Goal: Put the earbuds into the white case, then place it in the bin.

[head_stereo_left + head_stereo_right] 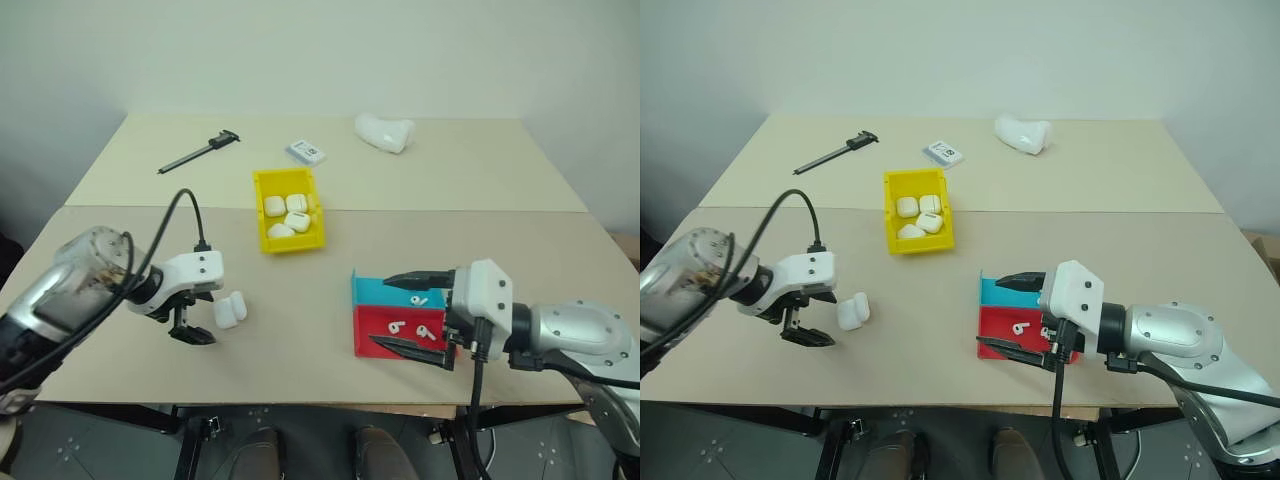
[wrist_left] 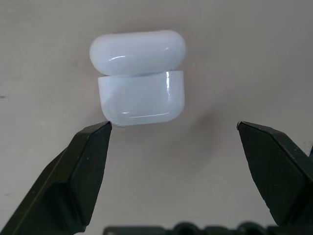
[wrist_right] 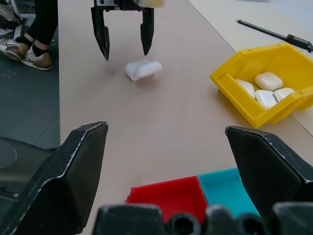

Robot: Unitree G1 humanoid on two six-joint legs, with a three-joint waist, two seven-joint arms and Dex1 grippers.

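The white case (image 2: 138,78) lies on its side on the bare table (image 1: 300,320), lid part-open so a seam shows between lid and body. It sits near the front left of the table, well apart from the bin (image 1: 288,209) behind it. Judge it light, rigid and glossy, so expect it to skate or pivot if you press on one corner. The rounded ends offer poor purchase; take it across the two flatter faces of the body, below the seam, so the hinge is not forced and the lid remains free.

The left gripper (image 1: 190,334) hangs just beside the case, pointing steeply down, fingers spread wide and holding nothing. In the left wrist view the case lies just beyond the fingertips, one tip close to its lower corner; I cannot tell whether they touch.

The earbuds (image 1: 412,321) lie loose in the red tray (image 1: 366,329) and the blue tray (image 1: 368,292) at the front right. Count three visible in the left eye view. Judge them very light, smooth and easily flicked away; pinch a bud by its stem or across the head, gently.

The right gripper (image 1: 414,314) is over those trays, fingers fully apart, one over the blue tray and one at the red tray's near edge, gripping nothing.

The bin already holds several white cases.
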